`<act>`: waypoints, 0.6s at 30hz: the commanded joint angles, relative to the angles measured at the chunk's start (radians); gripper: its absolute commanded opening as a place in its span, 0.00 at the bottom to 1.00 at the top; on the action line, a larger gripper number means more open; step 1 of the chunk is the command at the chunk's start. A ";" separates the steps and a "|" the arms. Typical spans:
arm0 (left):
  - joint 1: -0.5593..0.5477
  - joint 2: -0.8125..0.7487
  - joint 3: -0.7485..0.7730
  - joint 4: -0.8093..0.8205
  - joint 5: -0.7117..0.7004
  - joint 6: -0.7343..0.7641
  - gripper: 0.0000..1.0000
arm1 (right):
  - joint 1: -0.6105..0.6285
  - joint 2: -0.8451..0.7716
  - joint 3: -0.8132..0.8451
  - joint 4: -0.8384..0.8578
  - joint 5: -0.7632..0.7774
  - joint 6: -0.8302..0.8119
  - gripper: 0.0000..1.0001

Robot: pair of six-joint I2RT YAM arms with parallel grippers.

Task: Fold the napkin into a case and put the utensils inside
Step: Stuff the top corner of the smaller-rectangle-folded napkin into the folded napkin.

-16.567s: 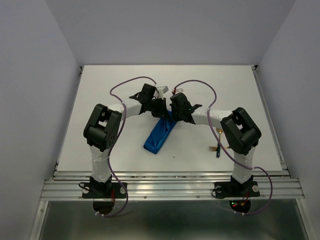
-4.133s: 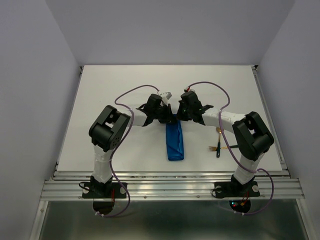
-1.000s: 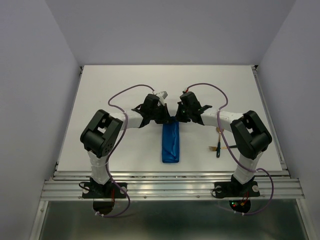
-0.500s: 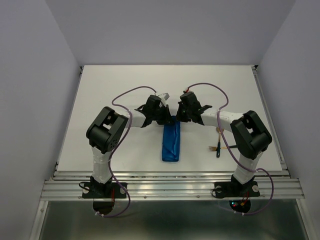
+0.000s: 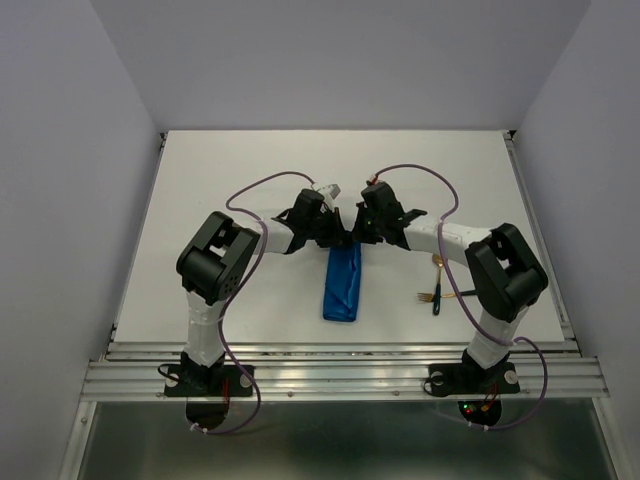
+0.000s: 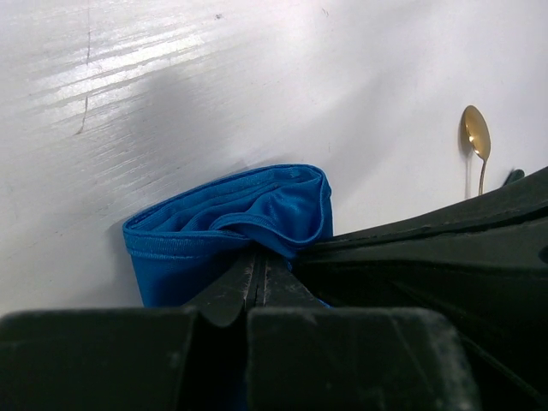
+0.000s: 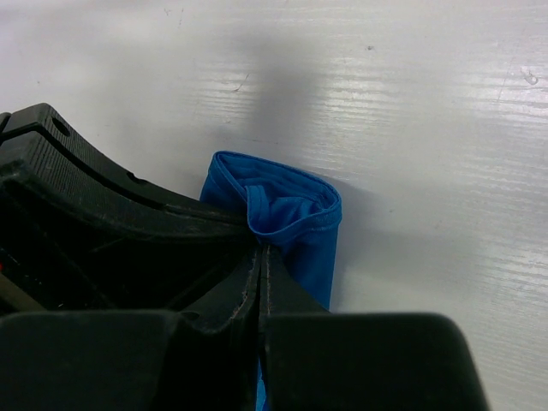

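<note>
While my two arms lean inward, wrists nearly meeting over the white counter [image 5: 250, 170], my left fingers [image 6: 253, 272] and right fingers [image 7: 259, 257] each pinch the 12 o'clock end of the soft blue napkin [image 5: 342, 285], a narrow rumpled strip, gold-headed utensils [image 5: 437, 285] at its 3 o'clock.

Looks like a robotics lab test cell — bare white tabletop [image 5: 250, 160] boxed in by plain pale walls [image 5: 340, 60] on three sides, aluminium rails [image 5: 340, 372] along the near edge, left arm [image 5: 213, 262] and right arm [image 5: 503, 268] bolted there side by side, purple cables [image 5: 262, 180] looping loose, small status lights [image 5: 470, 407] lit at one base.
</note>
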 commanded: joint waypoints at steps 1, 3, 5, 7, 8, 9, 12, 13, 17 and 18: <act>-0.006 0.030 0.015 -0.034 -0.040 0.018 0.00 | 0.008 -0.018 0.024 -0.011 -0.026 -0.011 0.01; -0.006 0.030 0.022 -0.032 -0.041 0.018 0.00 | 0.008 -0.002 -0.002 0.004 -0.026 -0.008 0.01; -0.006 0.031 0.025 -0.034 -0.041 0.018 0.00 | 0.008 0.011 -0.022 0.020 -0.026 -0.005 0.01; -0.006 0.033 0.029 -0.035 -0.044 0.016 0.00 | 0.008 0.038 -0.041 0.032 -0.031 -0.002 0.01; -0.006 0.033 0.031 -0.034 -0.046 0.013 0.00 | 0.008 0.046 -0.045 0.040 -0.031 0.000 0.01; -0.006 0.033 0.031 -0.034 -0.047 0.013 0.00 | 0.008 0.052 -0.051 0.044 -0.032 0.004 0.01; -0.006 0.033 0.035 -0.032 -0.049 0.007 0.00 | 0.008 0.078 -0.056 0.060 -0.034 0.009 0.01; -0.006 0.030 0.035 -0.031 -0.047 0.005 0.00 | 0.008 0.092 -0.052 0.061 -0.028 0.012 0.01; -0.006 0.019 0.028 -0.025 -0.041 -0.001 0.00 | 0.008 0.114 -0.036 0.060 -0.024 0.013 0.01; -0.005 0.018 0.026 -0.022 -0.040 -0.002 0.00 | 0.008 0.120 -0.032 0.061 -0.027 0.012 0.01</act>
